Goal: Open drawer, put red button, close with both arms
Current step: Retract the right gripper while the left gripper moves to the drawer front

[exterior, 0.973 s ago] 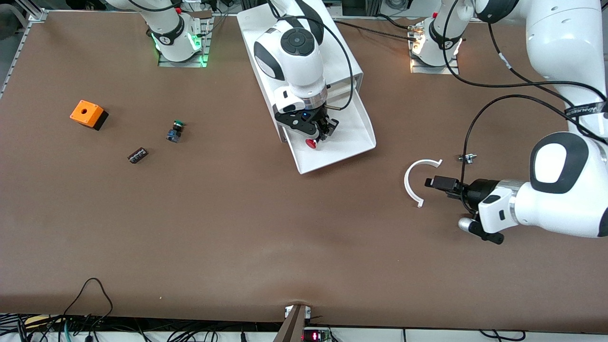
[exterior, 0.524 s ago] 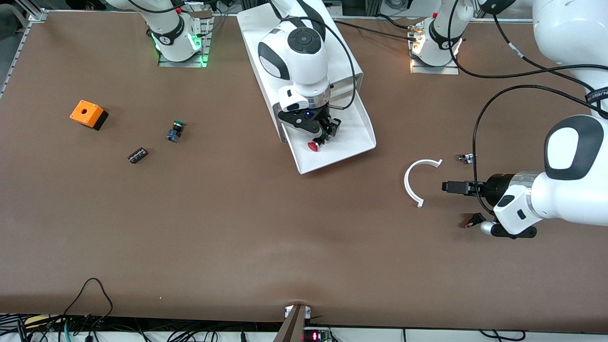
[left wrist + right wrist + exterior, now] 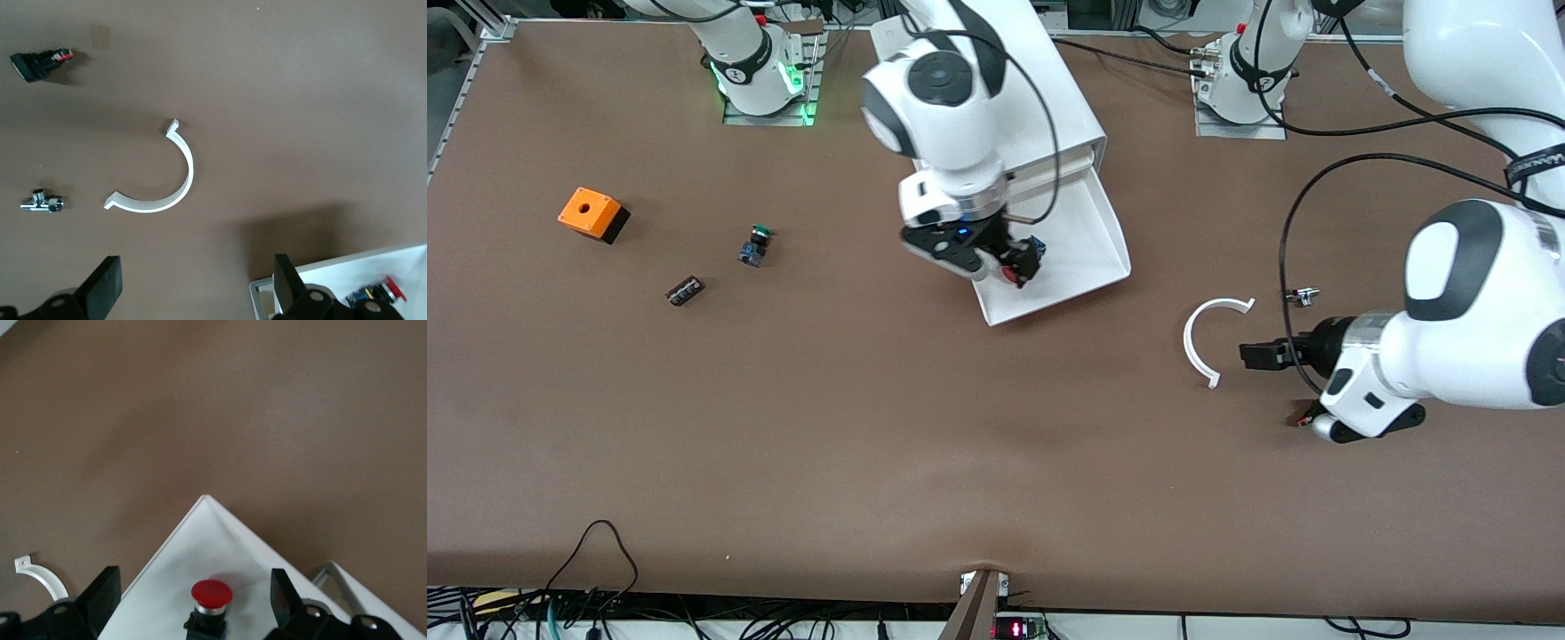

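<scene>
The drawer (image 3: pixel 1089 258) stands pulled out of the white cabinet (image 3: pixel 1049 89), toward the front camera. The red button (image 3: pixel 1011 275) lies in it near its front corner, on its side. It also shows in the right wrist view (image 3: pixel 211 595) and in the left wrist view (image 3: pixel 390 288). My right gripper (image 3: pixel 1014 260) hovers just over the button, open, its fingers (image 3: pixel 107 590) wide on either side and not touching it. My left gripper (image 3: pixel 1256 356) is open and empty, well above the table beside a white C-shaped piece (image 3: pixel 1202 342), toward the left arm's end.
An orange box (image 3: pixel 591 213), a green-capped button (image 3: pixel 756 242) and a small dark part (image 3: pixel 685 290) lie toward the right arm's end. Near the left gripper lie a metal fitting (image 3: pixel 1303 295) and a black part with red (image 3: pixel 1309 418).
My right gripper has let go of the red button, opened, and shifted toward the right arm's end. The button now rests in the drawer. My left gripper drew back, then returned toward the C-shaped piece.
</scene>
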Motion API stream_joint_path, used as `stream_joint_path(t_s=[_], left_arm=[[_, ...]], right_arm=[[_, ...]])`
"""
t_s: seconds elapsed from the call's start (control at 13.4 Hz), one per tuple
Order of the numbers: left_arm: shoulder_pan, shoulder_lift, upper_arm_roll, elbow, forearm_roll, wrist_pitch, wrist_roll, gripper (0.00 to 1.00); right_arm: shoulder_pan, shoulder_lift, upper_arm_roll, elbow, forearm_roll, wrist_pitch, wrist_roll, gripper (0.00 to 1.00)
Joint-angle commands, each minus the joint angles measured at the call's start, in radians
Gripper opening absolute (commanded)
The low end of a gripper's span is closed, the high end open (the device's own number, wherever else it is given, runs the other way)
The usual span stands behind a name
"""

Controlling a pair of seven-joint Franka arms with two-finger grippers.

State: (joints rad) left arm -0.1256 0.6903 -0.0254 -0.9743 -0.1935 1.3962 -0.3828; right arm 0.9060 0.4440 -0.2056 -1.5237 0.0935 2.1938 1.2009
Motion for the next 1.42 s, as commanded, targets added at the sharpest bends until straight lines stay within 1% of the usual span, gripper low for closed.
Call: stream_joint_path(t_s=[0.0, 0.15, 0.3, 0.45, 0.67, 0.75, 0.9, 1.05, 1.2, 1.35], left_arm=[[-0.08, -0.008, 0.004, -0.024, 0.097, 0.042, -0.053, 1.0], [-0.104, -0.002, 0.001, -0.032, 0.088, 0.094, -0.059, 1.0], [-0.158, 0.0, 0.001, -0.09, 0.082, 0.173, -0.074, 1.0], [-0.198, -0.001, 0.001, -0.15, 0.085, 0.265, -0.149, 1.0], [-0.255, -0.002, -0.001, -0.219, 0.083, 0.372, -0.247, 1.0], [-0.269, 0.0, -0.001, -0.23, 0.083, 0.394, -0.28, 1.0], [-0.299, -0.001, -0.001, -0.288, 0.063, 0.467, -0.326, 1.0], [-0.33, -0.005, -0.001, -0.334, 0.06, 0.513, -0.369, 1.0], [-0.356, -0.018, -0.001, -0.398, 0.06, 0.575, -0.421, 1.0], [-0.379, -0.038, -0.01, -0.447, 0.059, 0.612, -0.455, 1.0]], right_arm=[[-0.09, -0.103, 0.023, -0.016, 0.04, -0.098, -0.174, 0.99], [-0.165, -0.16, 0.025, -0.021, 0.04, -0.179, -0.315, 0.99], [-0.241, -0.223, 0.026, -0.045, 0.042, -0.256, -0.488, 0.99], [-0.303, -0.272, 0.026, -0.068, 0.042, -0.304, -0.619, 1.0], [-0.395, -0.318, 0.026, -0.078, 0.042, -0.396, -0.811, 1.0], [-0.416, -0.329, 0.026, -0.081, 0.042, -0.413, -0.857, 1.0], [-0.459, -0.358, 0.026, -0.094, 0.04, -0.44, -0.935, 1.0], [-0.508, -0.389, 0.026, -0.11, 0.04, -0.454, -1.026, 1.0], [-0.555, -0.419, 0.026, -0.121, 0.04, -0.492, -1.13, 1.0], [-0.594, -0.459, 0.026, -0.145, 0.029, -0.49, -1.255, 1.0]])
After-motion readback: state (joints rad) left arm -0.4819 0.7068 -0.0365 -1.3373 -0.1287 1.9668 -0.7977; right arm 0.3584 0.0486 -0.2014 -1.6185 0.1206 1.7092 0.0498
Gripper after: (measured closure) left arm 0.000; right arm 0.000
